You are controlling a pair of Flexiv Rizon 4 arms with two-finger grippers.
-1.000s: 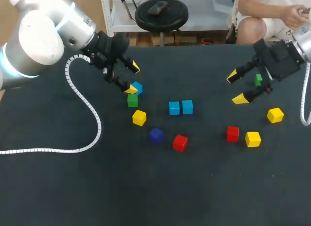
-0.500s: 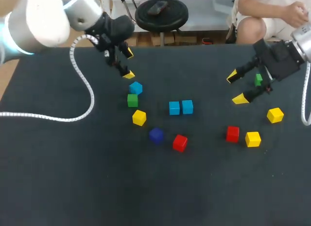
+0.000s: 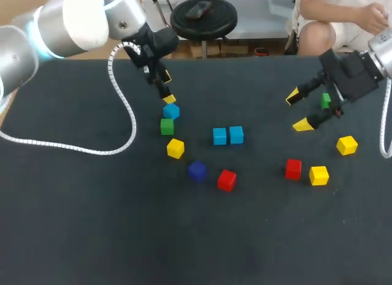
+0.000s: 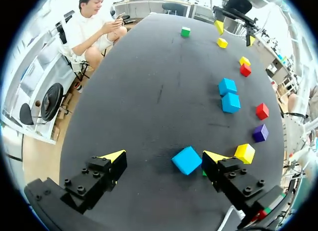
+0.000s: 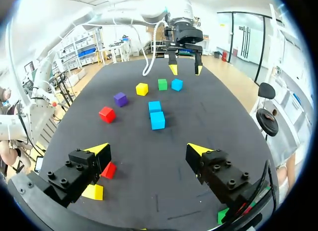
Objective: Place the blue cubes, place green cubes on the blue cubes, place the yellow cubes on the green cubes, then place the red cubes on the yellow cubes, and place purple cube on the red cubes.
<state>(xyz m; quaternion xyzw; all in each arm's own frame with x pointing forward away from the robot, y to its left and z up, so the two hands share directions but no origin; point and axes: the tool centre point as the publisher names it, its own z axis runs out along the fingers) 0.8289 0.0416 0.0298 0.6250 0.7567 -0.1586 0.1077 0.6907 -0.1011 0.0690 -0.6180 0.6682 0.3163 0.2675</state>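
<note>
My left gripper hangs open just beyond a lone blue cube; in the left wrist view that blue cube lies between the fingers, untouched, near one fingertip. A green cube and a yellow cube sit in line in front of it. Two blue cubes touch at mid-table. The purple cube and a red cube lie nearer the front. My right gripper is open and empty beside a second green cube. A red cube and two yellow cubes lie on the right.
The dark table has broad bare room across its front half. My left arm's white cable loops over the table's left side.
My left arm has swung toward the table's back, and its gripper has shifted from beside the lone blue cube to just beyond it. The right arm and all cubes have stayed put.
</note>
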